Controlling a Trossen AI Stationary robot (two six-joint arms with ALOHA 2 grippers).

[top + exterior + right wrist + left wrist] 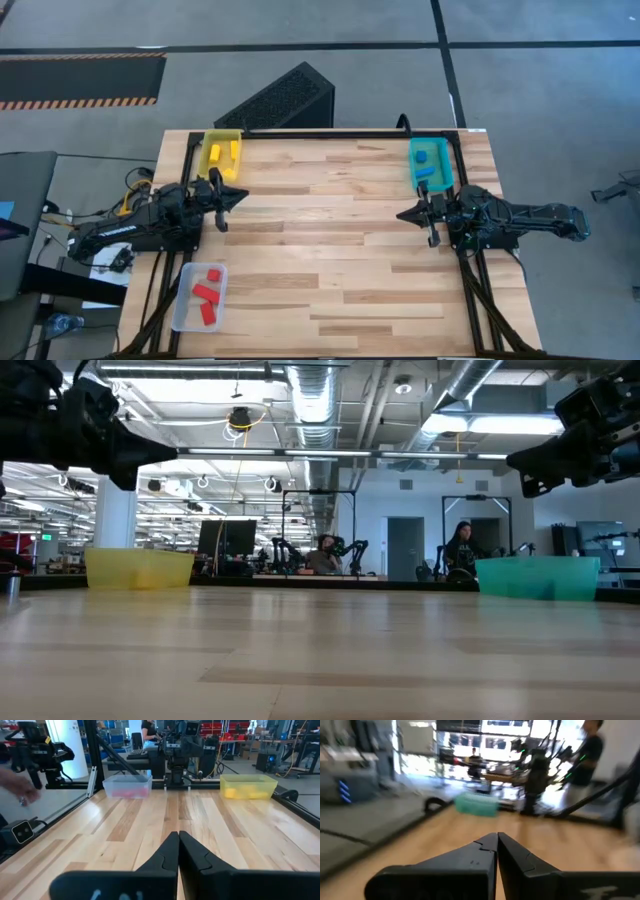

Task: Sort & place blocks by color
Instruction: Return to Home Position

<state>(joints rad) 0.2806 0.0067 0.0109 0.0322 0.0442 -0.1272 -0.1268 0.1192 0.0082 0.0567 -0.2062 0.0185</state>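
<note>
Yellow blocks [222, 155] lie in the yellow tray [208, 141] at the far left. Blue blocks [428, 170] lie in the teal tray [446, 161] at the far right. Red blocks [206, 293] lie in the clear tray [181, 305] at the near left. My left gripper [243, 197] is shut and empty above the table's left side. My right gripper [401, 213] is shut and empty above the right side. Both point toward the table's middle.
A black perforated box [283, 98] stands on the floor beyond the far edge. The wooden tabletop [330, 230] lies bare between the two grippers. People [460, 550] stand in the room behind the table, and a hand [20, 790] shows at the table's side.
</note>
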